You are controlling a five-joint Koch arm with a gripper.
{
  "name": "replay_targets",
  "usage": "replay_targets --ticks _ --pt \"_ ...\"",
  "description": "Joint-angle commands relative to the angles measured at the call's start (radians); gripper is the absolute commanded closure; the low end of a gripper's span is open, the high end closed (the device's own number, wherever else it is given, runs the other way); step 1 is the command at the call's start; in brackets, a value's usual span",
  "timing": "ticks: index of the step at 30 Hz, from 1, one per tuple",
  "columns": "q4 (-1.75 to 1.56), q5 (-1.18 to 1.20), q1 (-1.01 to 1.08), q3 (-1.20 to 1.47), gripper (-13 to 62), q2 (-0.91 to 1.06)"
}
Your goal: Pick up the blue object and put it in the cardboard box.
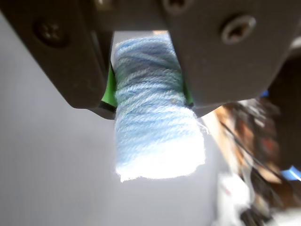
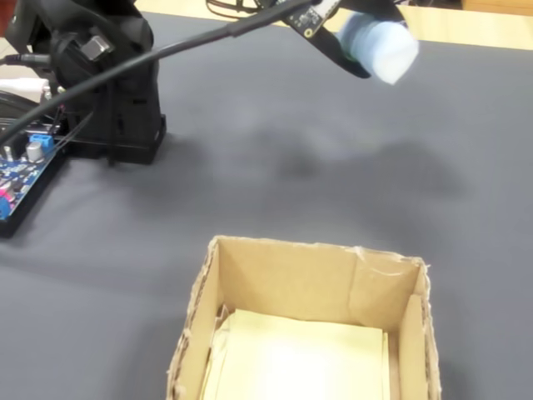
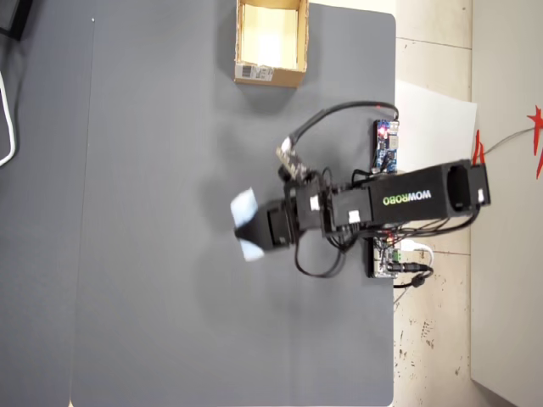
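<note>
My gripper (image 1: 150, 109) is shut on the blue object (image 1: 157, 132), a pale blue yarn-wound block that fills the gap between the green-padded jaws and sticks out below them. A fixed view has the blue object (image 2: 381, 43) held high above the grey table at the top right. From overhead, the gripper (image 3: 253, 227) hovers mid-table with the blue object (image 3: 244, 204) showing on both sides of the dark jaw. The cardboard box (image 3: 240, 38) stands open at the table's far end, its white label facing the arm. In a fixed view the cardboard box (image 2: 308, 252) sits at the bottom, well away from the gripper.
The black arm base (image 2: 117, 92) and a dark-blue circuit board (image 2: 21, 162) stand at the left of a fixed view. Overhead, the circuit board (image 3: 388, 146) and a second board (image 3: 386, 256) lie at the table's right edge, with cables (image 3: 327, 123) looping near the arm.
</note>
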Motion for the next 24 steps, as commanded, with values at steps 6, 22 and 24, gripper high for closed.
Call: replay_targets --ticks 6,22,24 --pt "-0.261 -0.135 0.322 -0.025 44.5 0.025" --pt "-0.301 -0.364 0.882 -0.049 44.5 -0.003" --pt "-0.281 -0.365 0.917 -0.081 44.5 -0.037"
